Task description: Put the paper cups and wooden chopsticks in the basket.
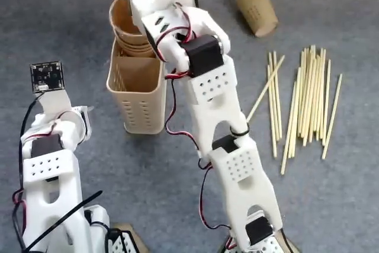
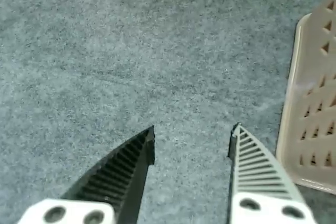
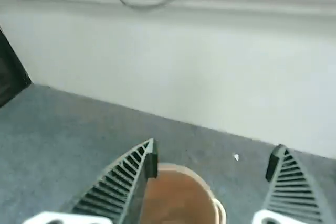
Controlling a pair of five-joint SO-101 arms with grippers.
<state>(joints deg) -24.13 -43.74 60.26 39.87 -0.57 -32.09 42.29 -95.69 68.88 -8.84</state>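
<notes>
Hovering left gripper (image 2: pixel 194 128): low over the grey carpet (image 2: pixel 131 51) just left of the basket (image 1: pixel 142 105), fingers well apart, nothing between them.
Basket: upright, perforated beige walls.
Stacked paper cups (image 1: pixel 124 25): nested upright in the basket's far end, rims above its wall.
Right gripper (image 3: pixel 215 148): above the stack in the basket, jaws spread wide, gripping nothing.
Single paper cup (image 1: pixel 257 9): on its side, well right of the basket.
Wooden chopsticks (image 1: pixel 302 99): loose pile on the carpet, farther right of the basket.
</notes>
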